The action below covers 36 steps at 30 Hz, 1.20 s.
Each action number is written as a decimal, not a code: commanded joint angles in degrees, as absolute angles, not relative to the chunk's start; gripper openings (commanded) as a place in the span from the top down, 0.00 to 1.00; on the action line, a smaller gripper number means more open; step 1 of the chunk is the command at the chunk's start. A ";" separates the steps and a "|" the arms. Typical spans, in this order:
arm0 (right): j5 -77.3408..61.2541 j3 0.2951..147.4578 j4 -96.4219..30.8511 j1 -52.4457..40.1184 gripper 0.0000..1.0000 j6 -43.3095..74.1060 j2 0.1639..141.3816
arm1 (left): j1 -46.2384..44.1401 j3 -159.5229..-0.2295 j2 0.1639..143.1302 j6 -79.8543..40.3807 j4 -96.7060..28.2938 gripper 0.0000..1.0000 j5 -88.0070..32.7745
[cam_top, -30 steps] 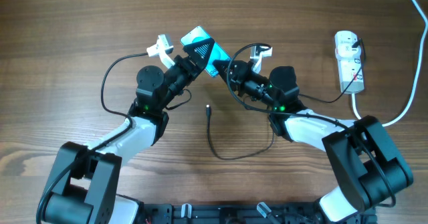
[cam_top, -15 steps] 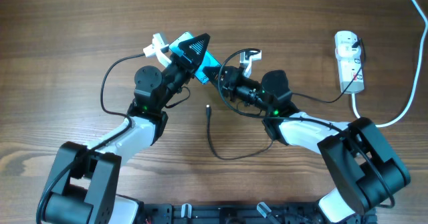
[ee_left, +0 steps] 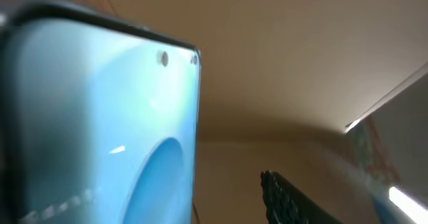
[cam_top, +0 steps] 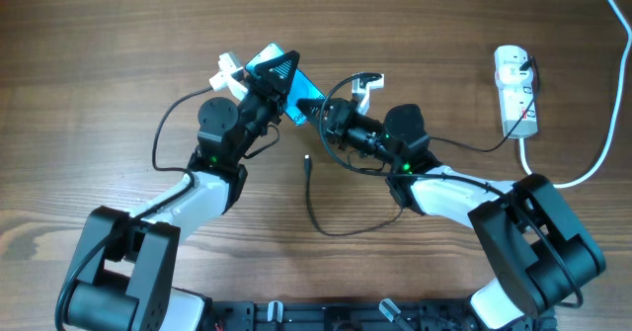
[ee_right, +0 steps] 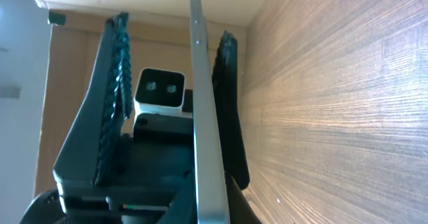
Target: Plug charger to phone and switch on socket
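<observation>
The phone (cam_top: pixel 308 94) is up off the tabletop (cam_top: pixel 99 94), between the two arms. From overhead its long axis runs diagonally, one end toward the upper left and the other toward the lower right, with parts of the turquoise screen showing.

The right hand (cam_top: pixel 329 111) is clenched on the phone's lower-right end. The left hand (cam_top: pixel 279 71) reaches over the upper-left end.

The right wrist view shows the phone (ee_right: pixel 200 117) edge-on as a thin upright strip. The left hand's fingers (ee_right: pixel 114 97) stand on either side of it. One finger is close against one face, and a clear gap separates the other from the opposite face, so that hand is released and straddling the phone.

In the left wrist view the screen (ee_left: pixel 100 130) fills the left half.

The charger (cam_top: pixel 309 191) lies loose on the tabletop just below the hands, its connector (cam_top: pixel 307 159) pointing up toward the phone. The socket (cam_top: pixel 515 94) sits well apart at the far right.
</observation>
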<state>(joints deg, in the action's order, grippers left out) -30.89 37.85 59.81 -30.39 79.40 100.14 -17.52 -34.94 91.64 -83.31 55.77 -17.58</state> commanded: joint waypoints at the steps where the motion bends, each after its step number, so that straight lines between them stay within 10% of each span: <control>1: -28.67 38.65 59.11 -30.92 0.96 81.84 100.14 | -17.72 -34.87 91.53 -81.52 56.99 0.56 -18.55; 9: -27.53 38.65 59.27 -30.89 0.96 87.31 100.14 | -17.72 -34.87 91.53 -81.47 56.73 0.71 -19.07; 15: -27.24 38.68 60.84 -30.09 0.96 88.44 100.14 | -17.72 -34.87 91.53 -79.46 55.90 0.47 -21.26; 21: -27.44 38.68 60.77 -28.32 0.96 88.25 100.14 | -17.72 -34.87 91.53 -79.31 55.92 0.00 -22.06; 29: -27.90 38.68 60.60 -27.86 0.96 86.98 100.14 | -17.72 -34.87 91.53 -79.29 55.92 0.01 -22.65; 36: -28.99 38.68 60.38 -27.66 0.96 86.08 100.14 | -17.72 -34.87 91.53 -79.31 55.94 0.29 -22.92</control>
<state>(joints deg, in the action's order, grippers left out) -28.12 37.89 59.64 -27.86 87.13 100.18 -17.67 -34.92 91.68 -80.25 55.70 -22.17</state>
